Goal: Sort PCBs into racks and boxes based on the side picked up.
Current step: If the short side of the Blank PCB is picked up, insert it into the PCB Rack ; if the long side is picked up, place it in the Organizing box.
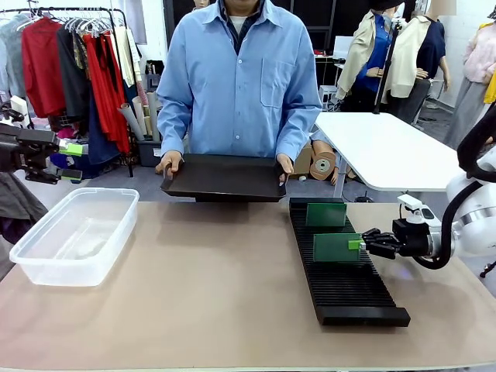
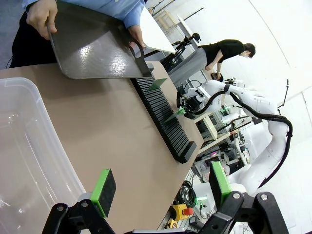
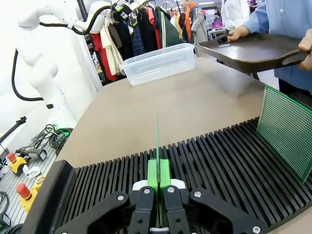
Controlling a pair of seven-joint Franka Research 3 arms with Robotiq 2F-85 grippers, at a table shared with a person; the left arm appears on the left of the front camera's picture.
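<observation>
A long black ribbed rack [image 1: 345,291] lies on the table's right half. My right gripper [image 1: 364,243] is shut on the right edge of a green PCB [image 1: 335,248] that stands upright in the rack's slots. In the right wrist view this PCB [image 3: 157,139] shows edge-on between the green pads [image 3: 152,174], over the rack [image 3: 219,161]. A second PCB [image 1: 325,215] stands in the rack's far end, with a fine grid face [image 3: 285,129]. The clear box [image 1: 77,236] sits empty at the left. My left gripper [image 2: 161,184] is open and holds nothing, hovering near the box [image 2: 29,161].
A person at the far side holds a smooth flat black tray [image 1: 225,177] with both hands above the table's far edge. The tan tabletop [image 1: 209,287] is bare between box and rack. A white table [image 1: 387,147] stands behind at the right, a clothes rail [image 1: 70,62] behind at the left.
</observation>
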